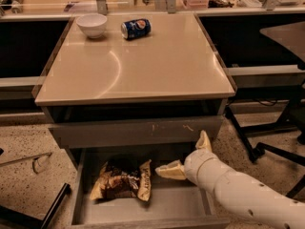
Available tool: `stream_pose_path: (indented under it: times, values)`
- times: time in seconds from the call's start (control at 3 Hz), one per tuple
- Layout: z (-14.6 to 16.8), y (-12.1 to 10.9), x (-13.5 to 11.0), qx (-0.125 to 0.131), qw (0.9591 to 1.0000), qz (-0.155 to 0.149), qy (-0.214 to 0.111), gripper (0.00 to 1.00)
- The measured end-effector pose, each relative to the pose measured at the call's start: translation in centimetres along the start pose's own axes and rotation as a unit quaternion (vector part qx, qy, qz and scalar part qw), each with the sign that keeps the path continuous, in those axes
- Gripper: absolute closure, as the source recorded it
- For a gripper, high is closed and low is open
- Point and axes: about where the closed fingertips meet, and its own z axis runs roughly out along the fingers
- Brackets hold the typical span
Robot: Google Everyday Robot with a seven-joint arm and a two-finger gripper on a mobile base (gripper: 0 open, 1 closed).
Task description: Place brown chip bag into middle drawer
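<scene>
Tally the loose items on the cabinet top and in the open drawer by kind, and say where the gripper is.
Bowls: 1 (white bowl, cabinet top)
Soda cans: 1 (blue soda can, cabinet top)
Chip bags: 1 (brown chip bag, in the middle drawer)
Total: 3
Gripper: open, over the drawer's right side, just right of the bag.

- The blue soda can lies on the worktop. It has a small mark on its side, but no word can be read.
- The brown chip bag in the middle drawer has dark letters on its pale right end, too small to read.
- The jaws are spread apart over the drawer, just right of the bag.
</scene>
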Motion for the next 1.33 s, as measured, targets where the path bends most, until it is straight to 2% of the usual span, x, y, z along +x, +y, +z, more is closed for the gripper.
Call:
stream_pose_path:
  times: [0.33,0.67,1.0,1.33]
  values:
    - [-1.9,-2.6,-0.4,0.036,0.9992,-0.001,0.015,0.00]
    - [-7.8,-10.0,-1.8,0.128,0.9914,0.006,0.029,0.00]
    - [-13.4,-14.8,-4.0,0.199,0.9796,0.001,0.027,0.00]
    - [-14.0,-15.2,-4.3,0.206,0.9781,-0.001,0.026,0.00]
